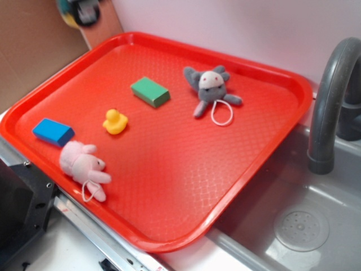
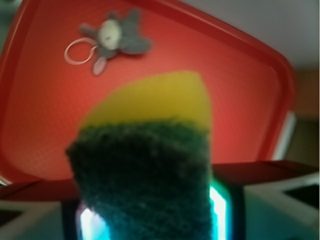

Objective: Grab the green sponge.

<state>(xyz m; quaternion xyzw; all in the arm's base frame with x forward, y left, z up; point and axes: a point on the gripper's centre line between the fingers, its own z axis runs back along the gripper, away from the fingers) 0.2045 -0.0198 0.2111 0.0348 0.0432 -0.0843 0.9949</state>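
The green sponge (image 2: 145,165) fills the wrist view close up. Its dark green scouring layer faces the camera and its yellow foam points away. It sits between the jaws of my gripper (image 2: 150,220), which is shut on it and holds it high above the red tray (image 2: 240,105). In the exterior view my gripper (image 1: 87,11) is at the top left edge, mostly cut off. A bit of the sponge (image 1: 65,10) shows beside it.
On the red tray (image 1: 254,147) lie a bright green block (image 1: 150,91), a blue block (image 1: 53,132), a yellow duck (image 1: 114,122), a pink plush (image 1: 84,166) and a grey plush (image 1: 211,86). A grey faucet (image 1: 330,96) and sink (image 1: 304,226) are to the right.
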